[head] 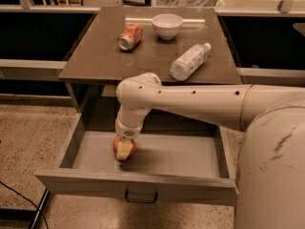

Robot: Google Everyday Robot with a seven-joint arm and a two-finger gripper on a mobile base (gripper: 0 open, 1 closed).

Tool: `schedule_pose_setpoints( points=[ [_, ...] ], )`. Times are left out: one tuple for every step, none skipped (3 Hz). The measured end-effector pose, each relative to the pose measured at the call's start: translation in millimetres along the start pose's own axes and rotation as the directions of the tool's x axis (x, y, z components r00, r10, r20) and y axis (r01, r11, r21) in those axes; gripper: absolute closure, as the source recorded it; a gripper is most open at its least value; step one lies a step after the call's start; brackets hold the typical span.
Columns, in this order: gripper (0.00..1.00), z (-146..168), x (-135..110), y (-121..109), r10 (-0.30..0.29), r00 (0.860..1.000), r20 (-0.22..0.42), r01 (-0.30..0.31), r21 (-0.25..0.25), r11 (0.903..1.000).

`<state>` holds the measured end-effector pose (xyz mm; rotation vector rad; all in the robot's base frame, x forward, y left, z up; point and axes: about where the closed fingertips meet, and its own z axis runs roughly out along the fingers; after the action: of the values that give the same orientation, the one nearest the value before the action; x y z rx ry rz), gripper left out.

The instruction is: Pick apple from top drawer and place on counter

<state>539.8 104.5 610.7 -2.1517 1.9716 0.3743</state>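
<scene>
The apple (117, 145) lies on the floor of the open top drawer (181, 157), left of its middle. My gripper (125, 149) reaches straight down into the drawer from the white arm (190, 101) and is closing around the apple, with one pale finger (125, 151) across its front. The apple rests low, at or just above the drawer floor. The counter (105, 56) is directly behind and above the drawer. The drawer's front panel carries a dark pull handle (141, 196).
On the counter lie a crushed red-and-white soda can (130, 36), a white bowl (167, 25) and a clear plastic bottle (189, 61) on its side. My arm crosses the counter's front edge. Speckled floor lies to the left, with a dark cable (24, 199).
</scene>
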Motion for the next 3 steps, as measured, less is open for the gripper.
schedule_pose_setpoints(
  points=[
    [0.67,-24,-6,-1,-0.021,0.997,0.077,0.018,0.034,0.9992],
    [0.9,-85,-3,6,-0.073,0.992,0.105,0.061,0.113,0.9917],
    [1.0,-180,-1,2,-0.106,0.993,0.053,0.091,0.23,0.969]
  ],
)
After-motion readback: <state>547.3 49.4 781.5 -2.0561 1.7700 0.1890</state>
